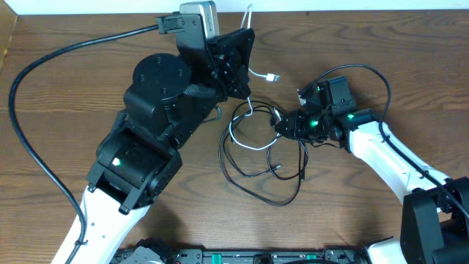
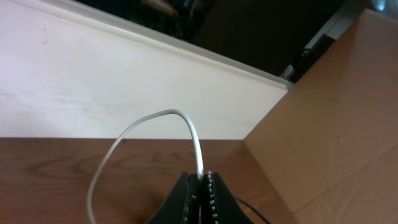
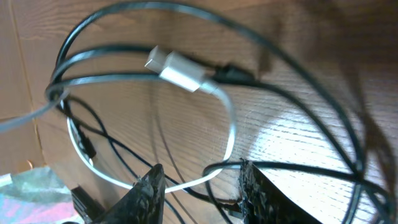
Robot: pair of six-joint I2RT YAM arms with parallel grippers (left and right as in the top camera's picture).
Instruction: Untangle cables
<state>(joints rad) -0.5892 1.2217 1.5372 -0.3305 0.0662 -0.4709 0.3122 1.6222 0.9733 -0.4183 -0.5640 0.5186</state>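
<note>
My left gripper (image 1: 248,31) is raised near the table's back edge and shut on the white cable (image 1: 242,139). In the left wrist view the cord (image 2: 163,116) arches up from the closed jaws (image 2: 201,178). One white plug end (image 1: 272,76) lies on the table. The black cable (image 1: 264,192) lies in loose loops mid-table, crossed with the white loop. My right gripper (image 1: 284,125) is open at the tangle's right side. In the right wrist view its fingers (image 3: 199,183) straddle the white cord (image 3: 230,134) and black strands (image 3: 292,168), with a silver plug (image 3: 177,68) beyond.
A thick black arm wire (image 1: 29,139) curves over the table's left side. A pale wall (image 2: 93,81) and a wooden side board (image 2: 336,124) bound the back corner. The left arm's bulky body (image 1: 157,110) covers the left middle of the table.
</note>
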